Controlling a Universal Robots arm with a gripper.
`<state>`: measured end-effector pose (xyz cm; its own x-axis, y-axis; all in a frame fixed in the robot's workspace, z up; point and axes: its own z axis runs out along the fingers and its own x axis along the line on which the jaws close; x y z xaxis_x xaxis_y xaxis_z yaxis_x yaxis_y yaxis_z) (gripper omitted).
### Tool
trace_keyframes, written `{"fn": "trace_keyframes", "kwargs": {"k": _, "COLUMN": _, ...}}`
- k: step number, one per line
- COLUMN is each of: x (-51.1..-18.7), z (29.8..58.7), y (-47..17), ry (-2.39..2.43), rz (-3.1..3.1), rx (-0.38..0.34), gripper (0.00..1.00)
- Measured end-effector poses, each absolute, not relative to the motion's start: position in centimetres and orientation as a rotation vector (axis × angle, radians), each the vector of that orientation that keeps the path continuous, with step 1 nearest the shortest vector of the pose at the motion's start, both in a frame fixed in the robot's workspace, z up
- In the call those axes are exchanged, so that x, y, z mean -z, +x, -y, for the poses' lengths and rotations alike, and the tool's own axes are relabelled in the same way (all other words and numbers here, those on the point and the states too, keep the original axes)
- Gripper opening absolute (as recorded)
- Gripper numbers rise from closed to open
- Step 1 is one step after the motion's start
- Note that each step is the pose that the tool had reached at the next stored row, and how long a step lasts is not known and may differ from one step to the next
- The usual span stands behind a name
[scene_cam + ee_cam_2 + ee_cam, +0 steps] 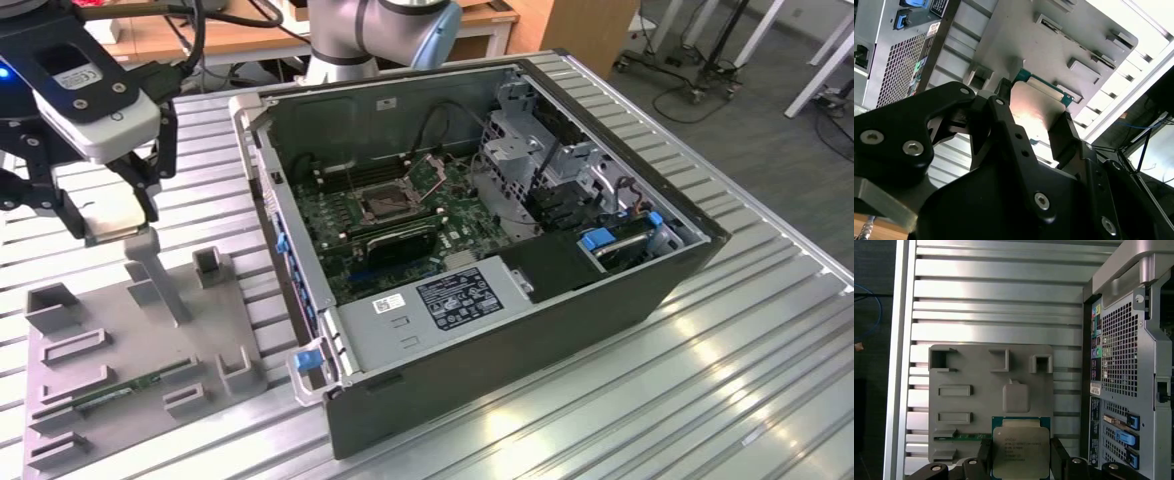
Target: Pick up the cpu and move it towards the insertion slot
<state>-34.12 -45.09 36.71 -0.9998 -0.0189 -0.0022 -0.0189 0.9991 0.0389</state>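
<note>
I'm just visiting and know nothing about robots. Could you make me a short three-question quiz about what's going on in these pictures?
1. True or false: the gripper holds the cpu between its fingers.
2. In the exterior view, the gripper is: A) inside the computer case, B) above the grey fixture plate at the exterior view's left, C) directly over the insertion slot.
3. Fill in: the long thin green memory stick lies on the ______.

Key: 1 true. 2 B. 3 grey fixture plate.
</note>
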Motion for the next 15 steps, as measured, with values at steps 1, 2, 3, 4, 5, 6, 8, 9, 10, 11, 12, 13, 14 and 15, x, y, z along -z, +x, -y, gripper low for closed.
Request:
{"fn": "trace_keyframes", "kwargs": {"k": 1, "x": -36.71, "z": 45.09, "y": -34.04, "ry": -0.03, "rz": -3.139, "rx": -0.061, "gripper": 0.55}}
{"fn": "trace_keyframes", "kwargs": {"k": 2, "x": -36.71, "z": 45.09, "y": -33.96, "ry": -0.03, "rz": -3.139, "rx": -0.061, "gripper": 0.55}}
{"fn": "trace_keyframes", "kwargs": {"k": 3, "x": -36.7, "z": 45.09, "y": -33.91, "ry": -0.03, "rz": -3.139, "rx": -0.061, "gripper": 0.55}}
{"fn": "trace_keyframes", "kwargs": {"k": 4, "x": -36.7, "z": 45.09, "y": -33.89, "ry": -0.03, "rz": -3.139, "rx": -0.061, "gripper": 0.55}}
{"fn": "trace_keyframes", "kwargs": {"k": 5, "x": -36.7, "z": 45.09, "y": -33.89, "ry": -0.029, "rz": -3.139, "rx": -0.061, "gripper": 0.55}}
{"fn": "trace_keyframes", "kwargs": {"k": 6, "x": -36.71, "z": 45.09, "y": -33.88, "ry": -0.029, "rz": -3.139, "rx": -0.061, "gripper": 0.55}}
{"fn": "trace_keyframes", "kwargs": {"k": 8, "x": -36.71, "z": 45.09, "y": -33.86, "ry": -0.03, "rz": -3.139, "rx": -0.061, "gripper": 0.55}}
{"fn": "trace_keyframes", "kwargs": {"k": 9, "x": -36.71, "z": 45.09, "y": -33.86, "ry": -0.03, "rz": -3.139, "rx": -0.061, "gripper": 0.55}}
{"fn": "trace_keyframes", "kwargs": {"k": 10, "x": -36.71, "z": 45.09, "y": -33.86, "ry": -0.03, "rz": -3.139, "rx": -0.061, "gripper": 0.55}}
{"fn": "trace_keyframes", "kwargs": {"k": 11, "x": -36.71, "z": 45.09, "y": -33.86, "ry": -0.03, "rz": -3.139, "rx": -0.061, "gripper": 0.55}}
{"fn": "trace_keyframes", "kwargs": {"k": 12, "x": -36.71, "z": 45.09, "y": -33.84, "ry": -0.03, "rz": -3.139, "rx": -0.061, "gripper": 0.55}}
{"fn": "trace_keyframes", "kwargs": {"k": 13, "x": -36.71, "z": 45.09, "y": -33.79, "ry": -0.03, "rz": -3.139, "rx": -0.061, "gripper": 0.55}}
{"fn": "trace_keyframes", "kwargs": {"k": 14, "x": -36.71, "z": 45.09, "y": -33.72, "ry": -0.03, "rz": -3.139, "rx": -0.061, "gripper": 0.55}}
{"fn": "trace_keyframes", "kwargs": {"k": 15, "x": -36.71, "z": 45.09, "y": -33.65, "ry": -0.03, "rz": -3.139, "rx": -0.061, "gripper": 0.55}}
